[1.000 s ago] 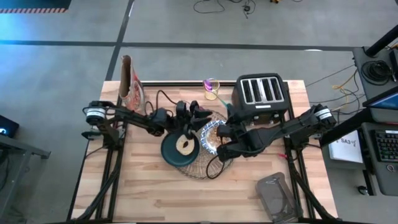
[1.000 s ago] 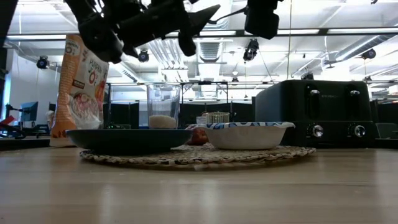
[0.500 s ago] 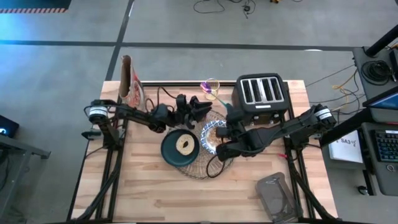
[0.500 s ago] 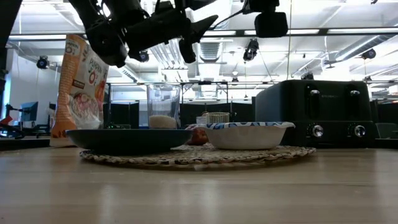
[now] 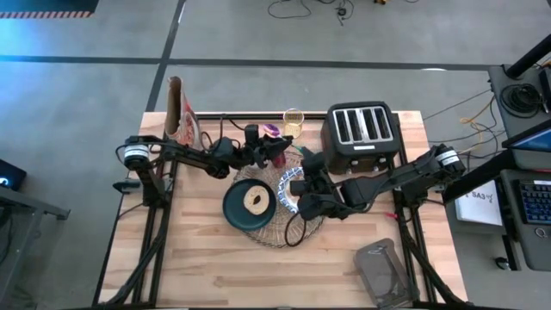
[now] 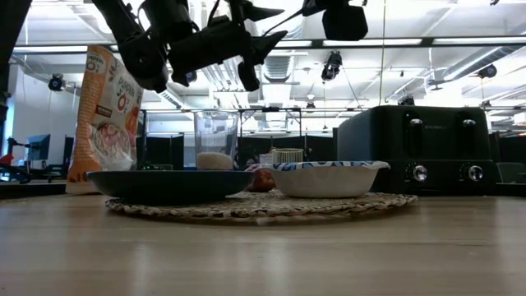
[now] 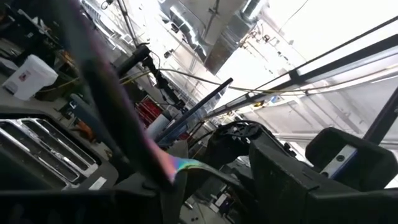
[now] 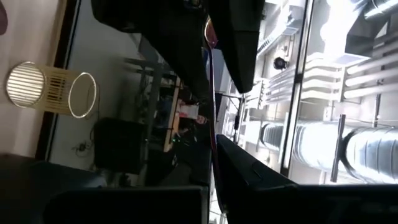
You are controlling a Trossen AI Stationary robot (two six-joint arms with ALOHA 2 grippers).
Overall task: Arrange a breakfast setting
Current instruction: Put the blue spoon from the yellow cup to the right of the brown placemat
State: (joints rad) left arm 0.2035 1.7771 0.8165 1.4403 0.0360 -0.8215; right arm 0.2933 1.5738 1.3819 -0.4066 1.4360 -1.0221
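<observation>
The round woven placemat [image 5: 277,231] bears the dark teal plate [image 5: 237,211], which has a tan ring [image 5: 255,200] on it, and the patterned bowl [image 5: 289,182]. The small glass [image 5: 294,121] stands behind them. The iridescent spoon [image 5: 272,130] is in the air above the mat's far edge. My right gripper [image 5: 305,165] is shut on it. My left gripper [image 5: 277,151] is open and high beside the spoon, which crosses close before it in the left wrist view [image 7: 124,118]. I cannot tell whether the left gripper touches it. My right gripper holds the spoon by the end nearest the toaster [image 8: 214,144], pinched between its two fingers. The spoon sticks out from the fingers toward the table's far left, edge-on in the right wrist view. It is lifted clear, high above the bowl and mat.
The black toaster [image 5: 362,131] stands at the far right, close behind my right arm. A cereal bag [image 5: 182,116] stands at the far left. A grey flat thing [image 5: 383,271] lies at the near right. Bare wood lies along the near edge.
My left gripper has gone level from over the mat's far side toward the far edge, to the spoon. My right gripper has shifted a little toward the left, and the spoon's free end has swung toward the left gripper.
</observation>
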